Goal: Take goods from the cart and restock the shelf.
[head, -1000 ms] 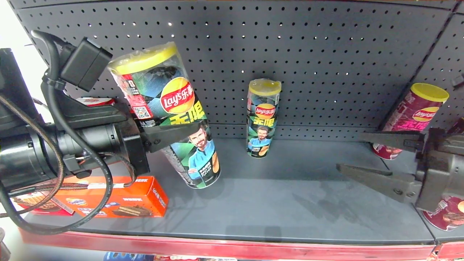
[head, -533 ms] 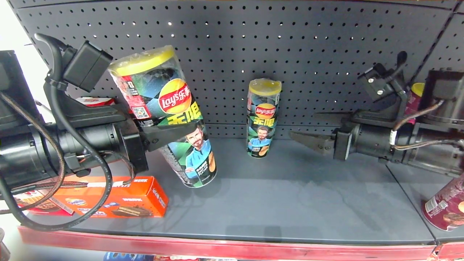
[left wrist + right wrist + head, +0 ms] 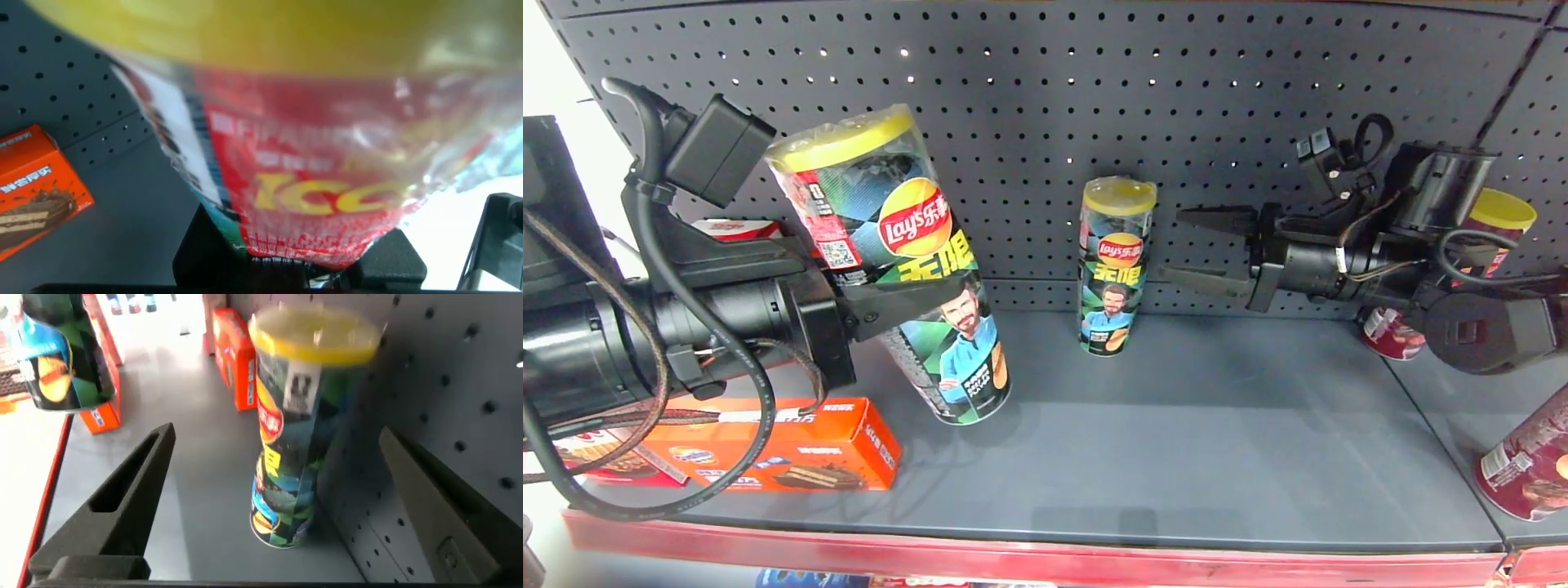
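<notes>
Left tool (image 3: 923,298) is clamped round the middle of a green-and-blue chip can (image 3: 890,245) with a yellow lid under clear wrap. One dark finger (image 3: 907,296) crosses the front of the can and the other is hidden behind it. The can is tilted, its lid leaning back over the tool's wrist and its base out ahead of the fingers, low over the grey shelf (image 3: 1176,457). Whether the base touches the shelf I cannot tell. In the left wrist view the same can (image 3: 327,163) sits right in front of the lens. Below this tool, on the shelf near the red front edge (image 3: 1013,555), lies an orange biscuit box (image 3: 792,449) – it shows off to the side in the left wrist view too (image 3: 33,196).

Between the two tools a second chip can of the same kind (image 3: 1115,265) stands upright against the pegboard back (image 3: 1094,98).

Right tool (image 3: 1170,247) is spread wide and holds nothing, its fingers pointing at that standing can, with the tips just short of it and not touching. From the right wrist the can (image 3: 298,425) stands ahead of the right tool (image 3: 278,433), in line with the gap between the fingers.

Behind this tool's arm a purple-red chip can (image 3: 1490,220) leans on the pegboard – another purple-red can (image 3: 1527,474) lies tilted nearer the shelf's front edge.
</notes>
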